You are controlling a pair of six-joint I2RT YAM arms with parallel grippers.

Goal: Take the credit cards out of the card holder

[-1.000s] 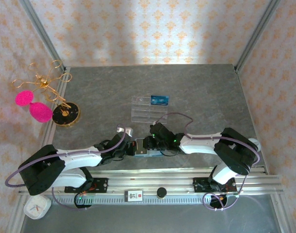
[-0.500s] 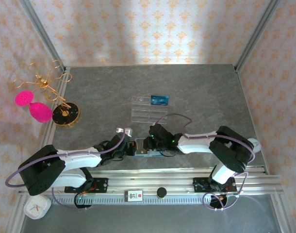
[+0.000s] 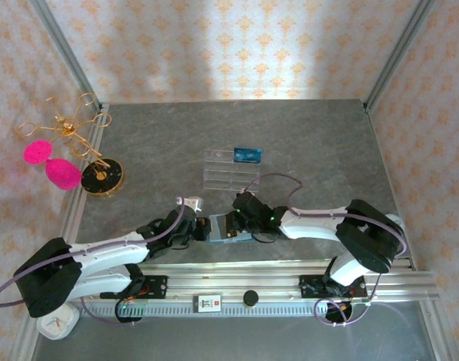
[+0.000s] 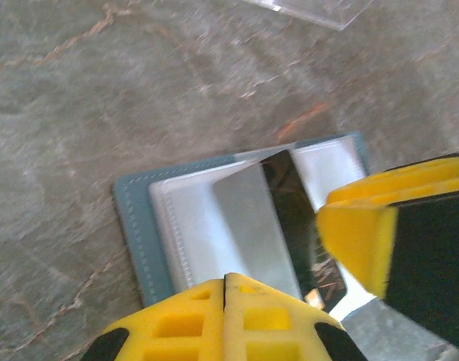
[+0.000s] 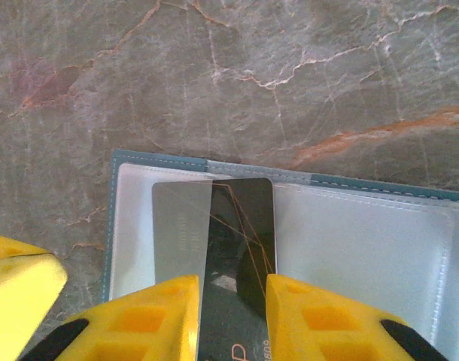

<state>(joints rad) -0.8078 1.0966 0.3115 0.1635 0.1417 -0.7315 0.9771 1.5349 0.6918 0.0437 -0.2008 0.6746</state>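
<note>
Right claw (image 5: 233,289): jaws a narrow way apart, with the dark credit card (image 5: 241,226) running into the gap; whether they grip it cannot be told.
Left claw (image 4: 224,301): closed with nothing seen between its jaws, tips at the card holder's edge, reaching in from the left.
Credit card: lies over the pale lining of the card holder (image 5: 365,241), on its left half.
Card holder: teal, open flat on the grey stone counter (image 5: 290,75), near the near edge, centre.
Further back: clear acrylic stand (image 3: 229,177) with a small blue item (image 3: 246,156) on it.
Progress: this card looks only about half drawn out but not yet clear of the holder; lifting it away remains, and no other cards can be made out.
</note>
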